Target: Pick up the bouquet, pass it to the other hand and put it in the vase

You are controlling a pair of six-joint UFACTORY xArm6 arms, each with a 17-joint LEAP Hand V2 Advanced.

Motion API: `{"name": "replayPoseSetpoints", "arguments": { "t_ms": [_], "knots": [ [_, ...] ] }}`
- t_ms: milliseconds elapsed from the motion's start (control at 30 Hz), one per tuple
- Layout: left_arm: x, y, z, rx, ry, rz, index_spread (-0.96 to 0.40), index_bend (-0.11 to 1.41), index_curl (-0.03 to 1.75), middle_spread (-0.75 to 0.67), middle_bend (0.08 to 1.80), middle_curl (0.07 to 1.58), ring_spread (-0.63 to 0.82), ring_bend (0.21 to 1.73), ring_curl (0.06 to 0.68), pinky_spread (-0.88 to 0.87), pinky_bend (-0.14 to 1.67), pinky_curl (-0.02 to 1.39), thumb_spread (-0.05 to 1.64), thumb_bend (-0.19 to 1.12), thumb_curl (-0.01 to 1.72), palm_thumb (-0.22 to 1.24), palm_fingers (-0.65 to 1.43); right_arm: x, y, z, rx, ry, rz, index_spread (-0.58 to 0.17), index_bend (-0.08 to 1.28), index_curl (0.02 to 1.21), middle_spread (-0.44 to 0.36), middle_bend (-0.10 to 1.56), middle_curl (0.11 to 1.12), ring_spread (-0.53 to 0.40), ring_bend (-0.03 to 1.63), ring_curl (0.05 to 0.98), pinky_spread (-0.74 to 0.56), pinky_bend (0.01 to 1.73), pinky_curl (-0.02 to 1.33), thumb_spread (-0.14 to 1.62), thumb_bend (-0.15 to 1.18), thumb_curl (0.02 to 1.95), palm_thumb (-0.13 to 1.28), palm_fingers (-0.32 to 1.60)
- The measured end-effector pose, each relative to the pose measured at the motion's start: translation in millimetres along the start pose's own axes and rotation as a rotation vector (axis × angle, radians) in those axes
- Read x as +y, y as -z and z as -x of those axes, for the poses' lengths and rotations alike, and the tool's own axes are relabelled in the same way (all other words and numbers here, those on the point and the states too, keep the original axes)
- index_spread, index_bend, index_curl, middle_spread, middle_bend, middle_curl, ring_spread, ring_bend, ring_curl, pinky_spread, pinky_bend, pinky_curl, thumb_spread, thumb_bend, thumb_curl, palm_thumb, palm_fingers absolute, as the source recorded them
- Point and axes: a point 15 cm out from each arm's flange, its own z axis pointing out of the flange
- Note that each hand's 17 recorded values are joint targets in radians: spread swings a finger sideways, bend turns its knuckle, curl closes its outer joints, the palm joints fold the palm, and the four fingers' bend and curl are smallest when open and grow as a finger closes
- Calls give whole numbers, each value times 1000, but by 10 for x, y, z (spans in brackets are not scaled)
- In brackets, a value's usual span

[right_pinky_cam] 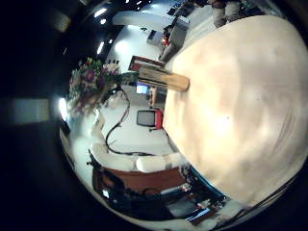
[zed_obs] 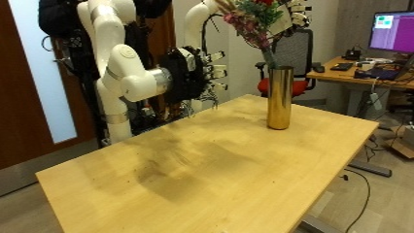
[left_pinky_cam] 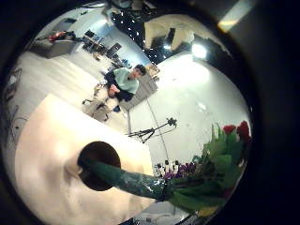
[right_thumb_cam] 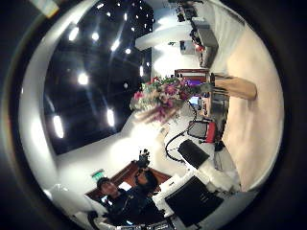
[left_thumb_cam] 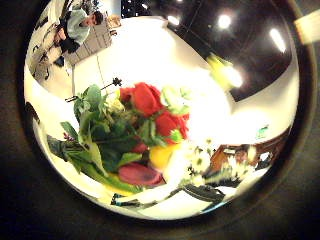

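In the outside view a tall gold vase [zed_obs: 278, 97] stands on the wooden table [zed_obs: 194, 165] near its far edge. The bouquet [zed_obs: 253, 21], red and pink flowers with green leaves, leans above it with its stem end in the vase mouth. My left hand [zed_obs: 296, 14] is up at the flower heads, open beside the bouquet. My right hand [zed_obs: 197, 73] is open and holds nothing, away from the vase. The left little finger side palm view shows the wrapped stem [left_pinky_cam: 131, 180] entering the vase mouth [left_pinky_cam: 98, 161]. The left thumb side palm view is filled by the flowers [left_thumb_cam: 140, 125].
A desk with a monitor [zed_obs: 393, 31] and a chair [zed_obs: 303, 60] stand behind the vase. The right little finger side palm view shows the vase [right_pinky_cam: 171, 81] and bouquet [right_pinky_cam: 91, 77] across the table. The right thumb side palm view shows them too, vase [right_thumb_cam: 237, 88] and bouquet [right_thumb_cam: 158, 96].
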Motion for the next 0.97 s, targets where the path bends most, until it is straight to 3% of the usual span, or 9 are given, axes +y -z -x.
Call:
{"name": "replayPoseSetpoints", "arguments": {
  "t_ms": [133, 433, 733, 967],
  "knots": [
    [-3, 250, 161, -16, 24, -20, 171, 120, 111, 639, 146, 241, 680, 494, 183, 687, 306, 265, 719, -41, 357, 211, -177, 13, -23, 10, -1, 0, 7, -326, 175, 300, 61, 178, 268, 128, 271, 272, 263, 274, 334, 955, -25, 471, 818, 18],
    [242, 708, 216, -77, 31, -60, 157, 113, 94, 625, 162, 176, 684, 460, 189, 658, 274, 279, 720, -40, 344, 219, -156, 33, -52, 40, -5, 8, 18, -320, 180, 306, 61, 173, 267, 128, 264, 270, 265, 269, 332, 955, -25, 470, 818, 28],
    [805, 967, 422, -277, 122, 52, 158, 131, 122, 621, 159, 154, 687, 431, 193, 641, 248, 290, 727, -39, 339, 229, -135, 92, -102, 117, -30, 25, 44, -320, 180, 311, 61, 176, 266, 128, 258, 270, 265, 261, 331, 948, -23, 478, 835, 37],
    [1176, 1075, 365, -274, 140, 48, 160, 123, 129, 621, 163, 147, 690, 425, 200, 646, 242, 301, 738, -39, 336, 233, -135, 133, -115, 151, -42, 27, 59, -319, 177, 310, 61, 175, 266, 128, 262, 272, 265, 261, 329, 938, -23, 489, 856, 41]
  ]
}}
